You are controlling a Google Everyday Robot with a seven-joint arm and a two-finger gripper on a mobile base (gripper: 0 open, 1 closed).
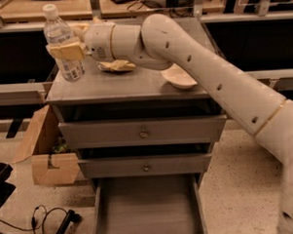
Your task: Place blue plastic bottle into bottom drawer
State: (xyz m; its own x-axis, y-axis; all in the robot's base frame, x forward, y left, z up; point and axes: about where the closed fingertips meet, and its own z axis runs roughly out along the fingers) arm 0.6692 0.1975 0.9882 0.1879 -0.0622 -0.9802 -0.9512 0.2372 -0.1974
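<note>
Grey speckled flooring surrounds a grey cabinet (135, 85) with three drawers, and desks run behind it. Above the cabinet's top, at its back left corner, hangs the blue plastic bottle (72, 69), upright, its white cap uppermost. A cream robot arm (208, 72) reaches in from the right across the top. Its gripper (61, 50) is at the bottle's middle, and one tan finger (69, 50) lies across the front of the bottle, so the pincer appears to be pinching the bottle just above its label. The bottle's base is lifted clear of the top.

Far below, the bottom drawer (148, 206) is pulled out, a shallow grey tray with nothing visible in it. The two drawers above it are shut.

A crumpled tan wrapper (116, 65) lies just beside the gripper, and a pale bowl (179, 78) sits partly under the arm.

Risks, as a judgement: the smooth bottle could slip or tilt in the grip during the long descent. The swinging arm could sweep the bowl or wrapper off the top. A release from too high could let the bottle topple or roll against the tray's low walls.
</note>
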